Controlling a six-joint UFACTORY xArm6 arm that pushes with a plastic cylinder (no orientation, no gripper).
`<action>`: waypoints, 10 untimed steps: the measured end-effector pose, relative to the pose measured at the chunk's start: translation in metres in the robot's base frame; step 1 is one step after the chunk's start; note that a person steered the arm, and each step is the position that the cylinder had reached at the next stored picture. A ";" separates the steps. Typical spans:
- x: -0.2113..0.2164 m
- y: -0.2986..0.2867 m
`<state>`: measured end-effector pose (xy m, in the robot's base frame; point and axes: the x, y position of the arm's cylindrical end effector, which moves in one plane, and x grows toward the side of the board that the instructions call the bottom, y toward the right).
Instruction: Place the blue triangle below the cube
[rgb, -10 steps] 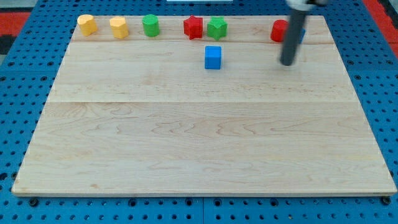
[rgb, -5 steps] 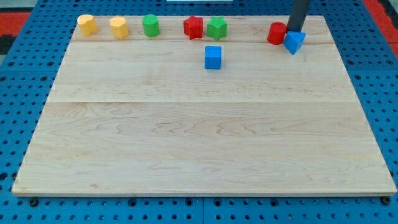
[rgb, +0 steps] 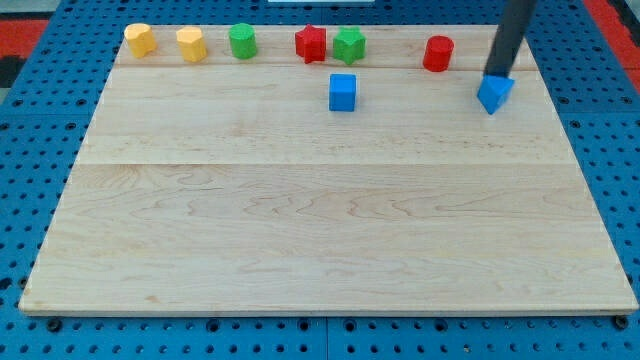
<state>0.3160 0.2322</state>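
The blue triangle (rgb: 495, 94) lies near the board's right edge, toward the view's top. My tip (rgb: 497, 76) stands right at its upper side, touching it. The blue cube (rgb: 342, 92) sits near the top middle, well to the left of the triangle and at about the same height in the view.
Along the top edge of the wooden board (rgb: 320, 220) stand two yellow blocks (rgb: 140, 39) (rgb: 191, 44), a green block (rgb: 242, 41), a red star-like block (rgb: 311, 43), a green star-like block (rgb: 348, 44) and a red cylinder (rgb: 437, 52).
My tip moved up to the triangle's top side, then to the right and down, pushing the blue triangle away from the red cylinder toward the lower right.
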 end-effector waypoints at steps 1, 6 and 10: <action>0.040 -0.015; 0.115 -0.028; 0.157 -0.074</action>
<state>0.4734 0.1582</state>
